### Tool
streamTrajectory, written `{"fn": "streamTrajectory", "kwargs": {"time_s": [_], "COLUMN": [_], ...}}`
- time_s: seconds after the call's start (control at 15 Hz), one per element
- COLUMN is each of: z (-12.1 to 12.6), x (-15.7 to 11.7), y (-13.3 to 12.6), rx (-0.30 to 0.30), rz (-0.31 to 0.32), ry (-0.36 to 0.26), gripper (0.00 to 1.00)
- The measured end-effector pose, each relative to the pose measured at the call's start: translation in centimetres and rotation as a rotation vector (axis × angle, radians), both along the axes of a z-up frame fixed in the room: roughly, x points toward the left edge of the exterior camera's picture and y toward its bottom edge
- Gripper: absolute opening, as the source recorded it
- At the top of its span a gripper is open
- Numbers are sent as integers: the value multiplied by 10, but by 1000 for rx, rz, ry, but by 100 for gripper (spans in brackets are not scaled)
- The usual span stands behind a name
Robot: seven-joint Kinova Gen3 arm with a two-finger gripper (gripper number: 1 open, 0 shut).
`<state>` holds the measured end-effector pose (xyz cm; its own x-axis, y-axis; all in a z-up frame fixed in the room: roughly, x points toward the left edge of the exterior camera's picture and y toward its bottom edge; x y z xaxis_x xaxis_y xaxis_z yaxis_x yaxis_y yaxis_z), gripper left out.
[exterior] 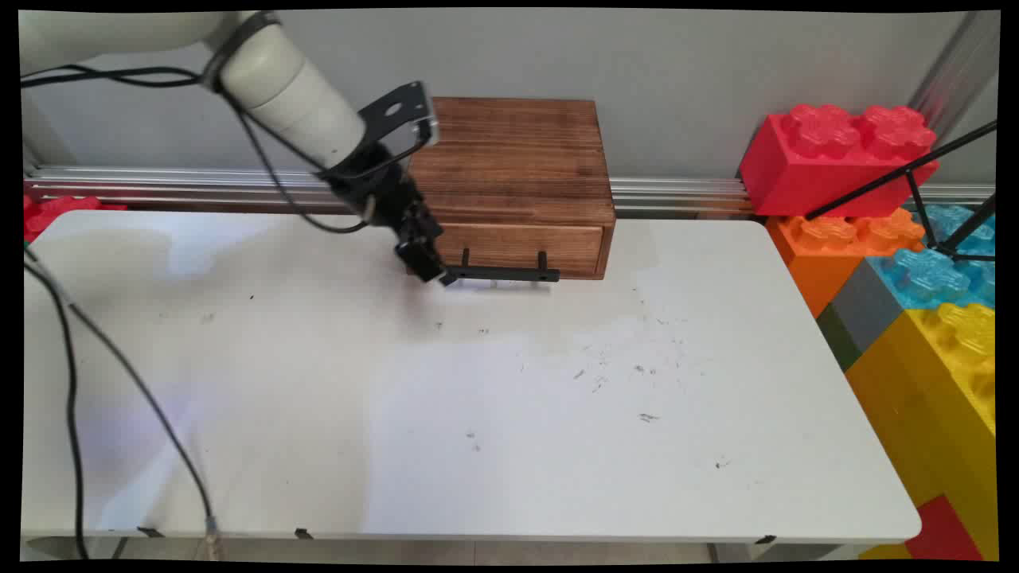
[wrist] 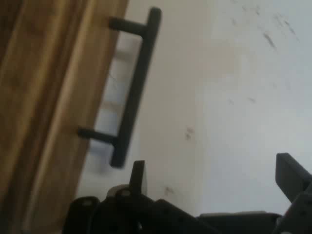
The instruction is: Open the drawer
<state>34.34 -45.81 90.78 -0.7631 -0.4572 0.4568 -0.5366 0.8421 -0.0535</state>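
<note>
1. The black two-finger gripper (exterior: 434, 273) is seen low over the worktop, at the left end of the black bar handle (exterior: 501, 274) of the drawer.
2. In the hand view the fingers (wrist: 138, 175) are spread apart, with nothing between them; the handle (wrist: 134, 87) lies just ahead of one fingertip and is not enclosed.
3. The handle belongs to the single drawer (exterior: 525, 247) in the front of a dark brown wooden box (exterior: 513, 171), which stands at the far edge of the worktop against the wall.
4. The drawer front is seen flush with the box, so the drawer is judged shut; the handle has been approached but not gripped.
5. The white worktop (exterior: 478, 414) carries scattered dark scuff marks and little else besides the box.
6. Black cables (exterior: 119, 374) hang from the arm across the worktop's left side.
7. A plain pale wall with a metal rail is seen behind.
8. Large toy building blocks (exterior: 892, 239) in red, orange, blue and yellow are stacked beside the worktop's right end, and a black tripod leg crosses them.
</note>
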Motion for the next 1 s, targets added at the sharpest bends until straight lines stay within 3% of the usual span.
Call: {"fn": "streamTrajectory", "kwargs": {"time_s": [0.4,1.0], "z": [-10,-49], "x": [-28,-52], "y": [-40,-65], "rx": [-49,-66], "rz": [-110,-226], "ry": [-53,-101], "gripper": [100,100]}}
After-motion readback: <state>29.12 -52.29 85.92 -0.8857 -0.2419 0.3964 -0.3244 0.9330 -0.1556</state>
